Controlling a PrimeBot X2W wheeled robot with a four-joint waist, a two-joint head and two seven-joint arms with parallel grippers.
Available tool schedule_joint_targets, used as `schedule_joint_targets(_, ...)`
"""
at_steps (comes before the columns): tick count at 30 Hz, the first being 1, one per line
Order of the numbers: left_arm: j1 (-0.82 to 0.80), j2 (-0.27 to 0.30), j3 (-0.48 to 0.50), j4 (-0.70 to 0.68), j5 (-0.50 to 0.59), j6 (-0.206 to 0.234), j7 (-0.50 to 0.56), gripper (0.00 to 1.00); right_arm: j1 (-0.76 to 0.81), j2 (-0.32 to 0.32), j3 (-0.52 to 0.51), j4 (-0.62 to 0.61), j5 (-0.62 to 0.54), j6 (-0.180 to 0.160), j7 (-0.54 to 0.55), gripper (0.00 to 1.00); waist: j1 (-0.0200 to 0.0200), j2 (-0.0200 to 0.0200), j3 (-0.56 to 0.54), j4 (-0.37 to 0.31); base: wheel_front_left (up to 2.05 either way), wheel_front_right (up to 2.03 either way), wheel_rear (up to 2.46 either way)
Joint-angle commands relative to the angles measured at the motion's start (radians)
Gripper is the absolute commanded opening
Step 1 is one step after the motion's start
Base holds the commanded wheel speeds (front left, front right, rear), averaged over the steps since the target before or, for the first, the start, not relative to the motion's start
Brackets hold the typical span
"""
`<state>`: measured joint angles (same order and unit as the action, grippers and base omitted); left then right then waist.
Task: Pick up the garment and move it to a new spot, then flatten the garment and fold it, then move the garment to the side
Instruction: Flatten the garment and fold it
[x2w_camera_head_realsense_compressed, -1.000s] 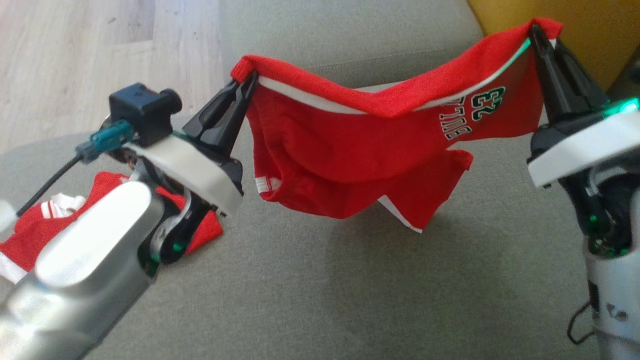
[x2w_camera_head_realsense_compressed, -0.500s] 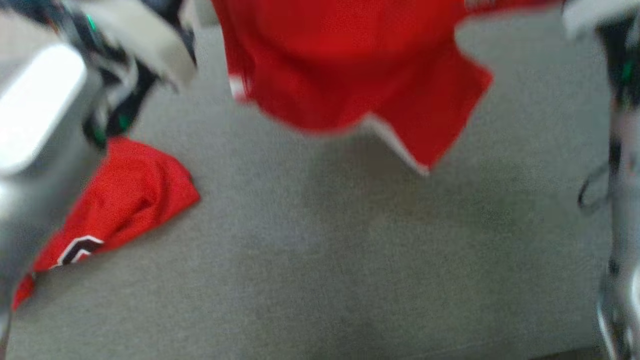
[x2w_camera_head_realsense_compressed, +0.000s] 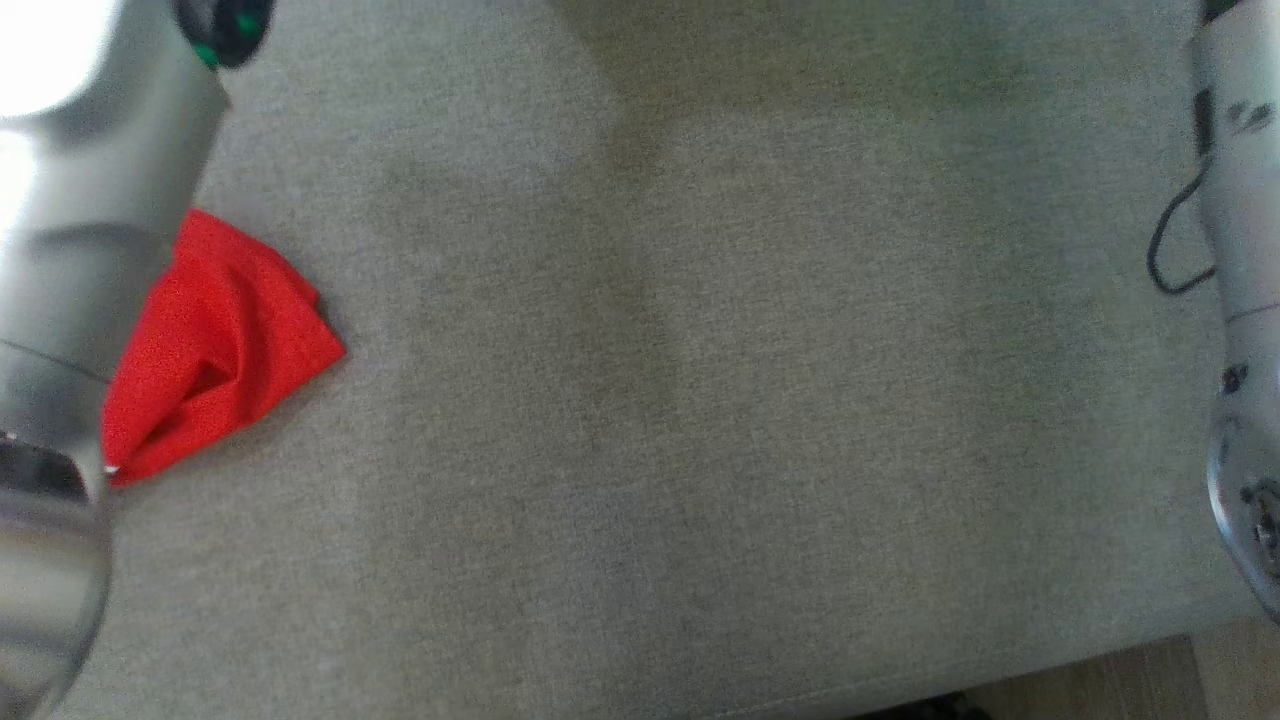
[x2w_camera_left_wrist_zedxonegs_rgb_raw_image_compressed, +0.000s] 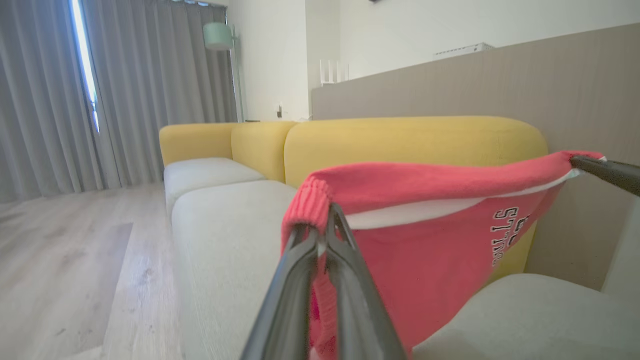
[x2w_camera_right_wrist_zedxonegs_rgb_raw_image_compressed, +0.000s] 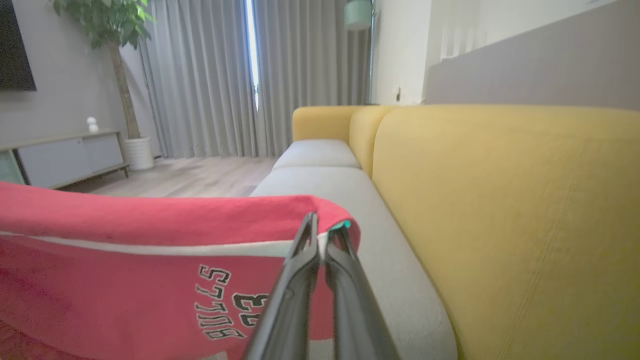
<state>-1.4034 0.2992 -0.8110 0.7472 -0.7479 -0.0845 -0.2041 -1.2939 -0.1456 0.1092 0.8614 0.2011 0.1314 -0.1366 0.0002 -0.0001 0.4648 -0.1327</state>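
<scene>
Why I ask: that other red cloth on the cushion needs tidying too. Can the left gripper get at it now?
Probably not yet: the left gripper is shut on the garment, stretched across to the right gripper. The red cloth lies crumpled on the cushion, and only that grip hinders.

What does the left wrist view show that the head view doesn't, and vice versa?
Left wrist: the left gripper shut on the waistband of the hanging red garment, the right gripper pinching its far end, yellow sofa back, curtains. Head: a second red garment lying crumpled on the seat beside the left forearm, plus the right forearm. Both: the grey seat cushion.
</scene>
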Motion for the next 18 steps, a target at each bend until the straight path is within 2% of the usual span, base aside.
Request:
schedule_joint_targets(1, -0.024, 0.026, 0.022, -0.004, 0.003, -0.005, -0.011, 0.00, 0.000, 0.004, 0.018, -0.008, -0.003, -0.001, -0.010, 0.00, -0.0002, 0.0001, 0.014, 0.001, 0.00, 0.00, 0.00)
schedule_joint_targets(4, 0.032, -0.004, -0.003, 0.042, -0.004, -0.025, -0.031, 0.00, 0.044, -0.010, 0.057, 0.085, 0.013, -0.001, -0.006, 0.00, -0.0002, 0.0001, 0.019, 0.004, 0.00, 0.00, 0.00)
schedule_joint_targets(9, 0.168, -0.022, -0.070, 0.078, -0.030, -0.043, -0.040, 0.00, 0.129, -0.045, 0.202, 0.178, 0.076, -0.001, 0.072, 0.00, -0.0002, 0.0001, -0.005, 0.015, 0.00, 0.00, 0.00)
schedule_joint_targets(14, 0.323, 0.007, -0.168, 0.015, -0.078, -0.046, -0.026, 0.00, 0.224, -0.124, 0.374, 0.134, 0.222, -0.001, 0.193, 0.00, -0.0002, 0.0001, -0.058, 0.027, 0.00, 0.00, 0.00)
schedule_joint_targets(18, 0.420, 0.043, -0.220, -0.060, -0.128, -0.046, -0.012, 0.00, 0.309, -0.231, 0.506, 0.031, 0.375, -0.001, 0.322, 0.00, -0.0002, 0.0001, -0.104, 0.036, 0.00, 0.00, 0.00)
